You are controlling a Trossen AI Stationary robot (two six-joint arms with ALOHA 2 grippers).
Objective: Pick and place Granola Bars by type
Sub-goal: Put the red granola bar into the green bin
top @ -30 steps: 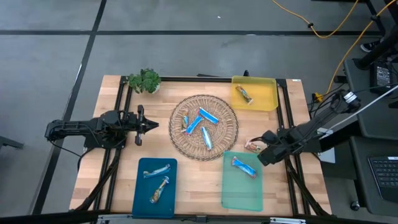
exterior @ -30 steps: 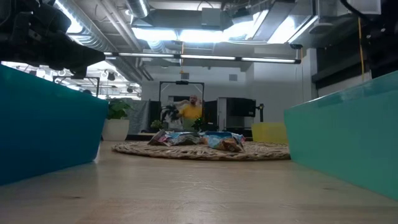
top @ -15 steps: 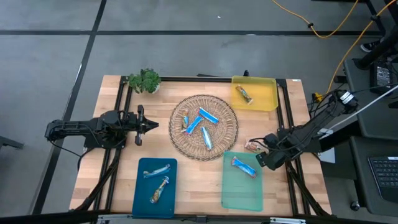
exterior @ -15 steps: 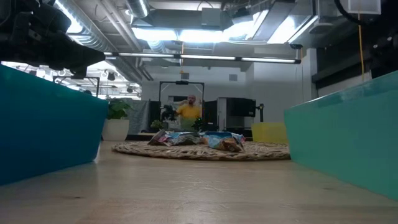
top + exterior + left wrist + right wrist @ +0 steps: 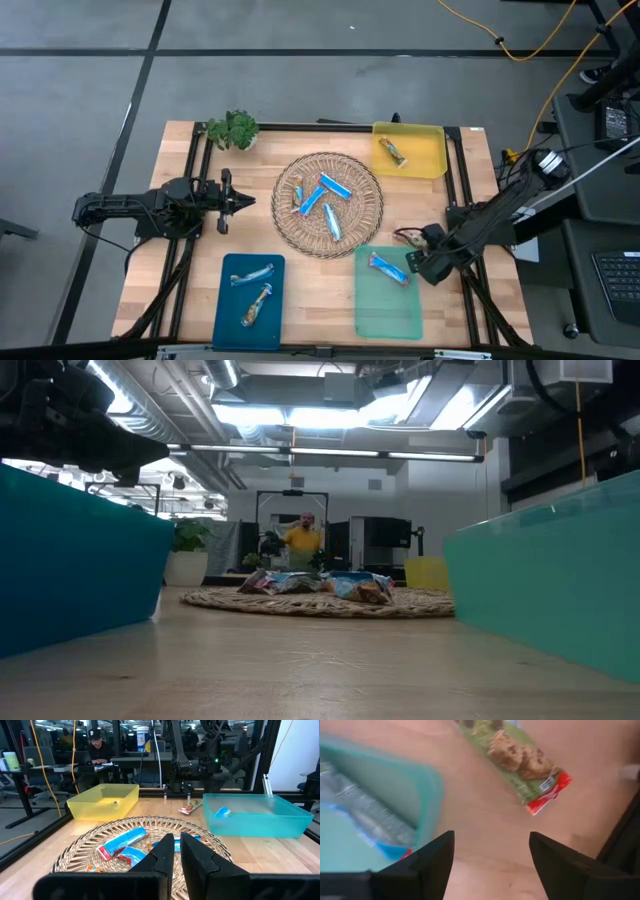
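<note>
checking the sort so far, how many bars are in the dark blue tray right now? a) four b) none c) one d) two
d) the high view shows two silvery bars lying in the dark blue tray, one above the other.

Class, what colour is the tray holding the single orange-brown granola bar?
Yellow. The tray with that granola bar shows best in the high view.
</note>
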